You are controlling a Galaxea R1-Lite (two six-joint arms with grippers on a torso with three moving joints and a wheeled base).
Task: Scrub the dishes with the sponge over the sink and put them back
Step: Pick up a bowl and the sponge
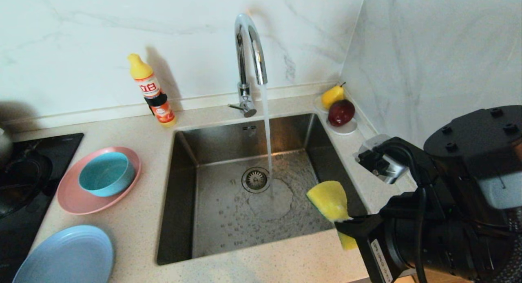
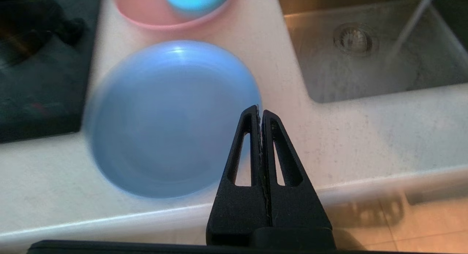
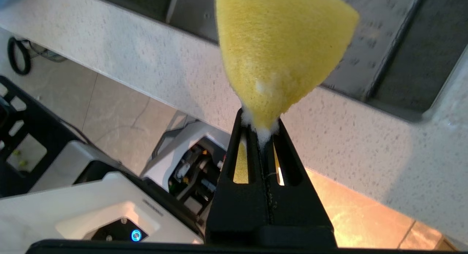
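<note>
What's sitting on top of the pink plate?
A teal bowl sits on the pink plate, toward its back. The bowl looks empty inside. The part of the plate under the bowl is covered, so that can't be seen.

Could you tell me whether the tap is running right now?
On: a steady stream falls from the tap spout onto the wet sink floor beside the drain.
</note>
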